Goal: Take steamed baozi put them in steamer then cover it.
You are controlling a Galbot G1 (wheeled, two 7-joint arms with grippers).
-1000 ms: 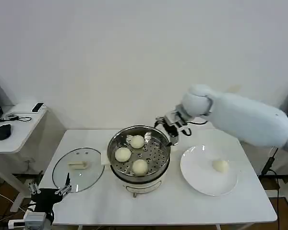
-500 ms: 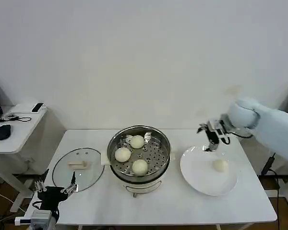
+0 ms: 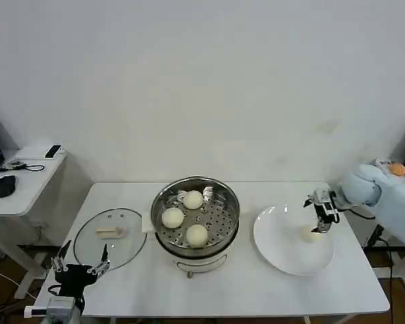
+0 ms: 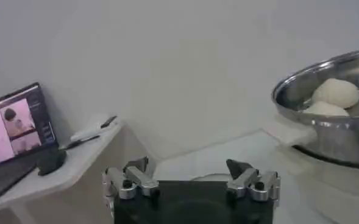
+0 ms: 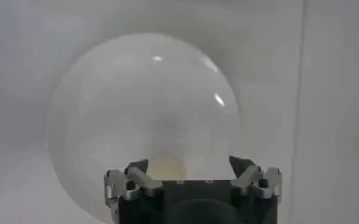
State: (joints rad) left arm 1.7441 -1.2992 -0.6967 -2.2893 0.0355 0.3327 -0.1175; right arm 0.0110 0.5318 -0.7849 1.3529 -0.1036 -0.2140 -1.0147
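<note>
— Glass lid [image 3: 109,234], one, is listed at the tabletop's [image 3: 229,291] left end; below it, off the edge, the left gripper [image 3: 79,266] is parked with jaws spread.

— Steamer [image 3: 196,214], one, is entered at centre: three steamed baozi [image 3: 193,199] are counted on its perforated tray.

— White plate [image 3: 293,240], one, is noted to the right, with the fourth bun [image 3: 310,234] on it.

— Right gripper [image 3: 320,223], jaws spread, is recorded just above that bun. A straight descent is advised, so that the bun is centred between the fingers and closed on gently; soft dough would likely be dented by a hard squeeze.
</note>
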